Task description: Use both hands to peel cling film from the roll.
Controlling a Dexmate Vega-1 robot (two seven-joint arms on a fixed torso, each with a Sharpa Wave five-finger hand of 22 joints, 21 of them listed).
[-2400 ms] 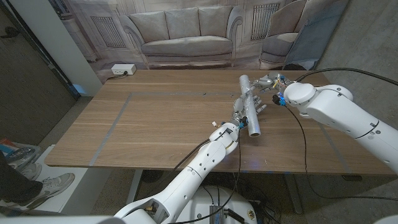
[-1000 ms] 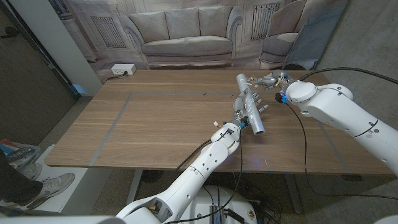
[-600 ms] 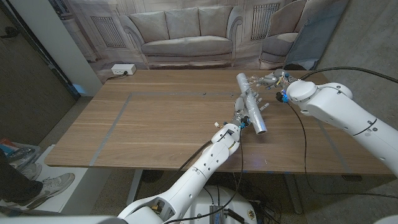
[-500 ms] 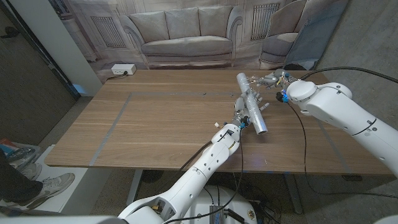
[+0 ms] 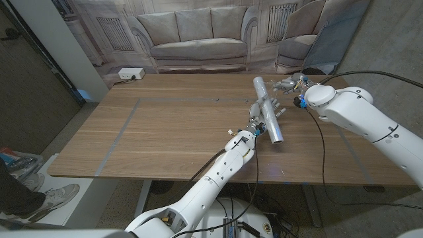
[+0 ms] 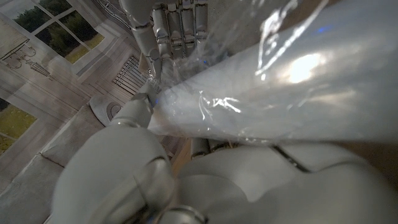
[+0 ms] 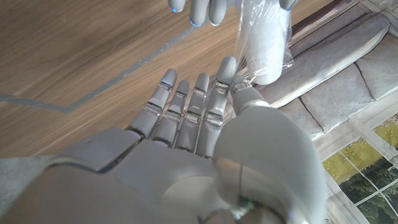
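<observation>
Your cling film roll [image 5: 268, 110] is held above the wooden surface [image 5: 165, 132] toward its right far part, its long axis running from the far end near the back edge down toward you and slightly to the right. Your left hand [image 5: 259, 121] grips the roll at its near half; in the left wrist view the roll [image 6: 280, 93] lies across the palm with crinkled film over it. Your right hand [image 5: 289, 86] stands just beside the roll's far end, on its right side, the fingers [image 7: 186, 112] extended side by side; the right wrist view suggests the thumb touches loose film at the roll end [image 7: 264, 43], but whether film is actually pinched cannot be determined. The right hand is nearer the free film, so the coming pull should probably run away from the roll, across its long axis, while the left hand steadies it.
</observation>
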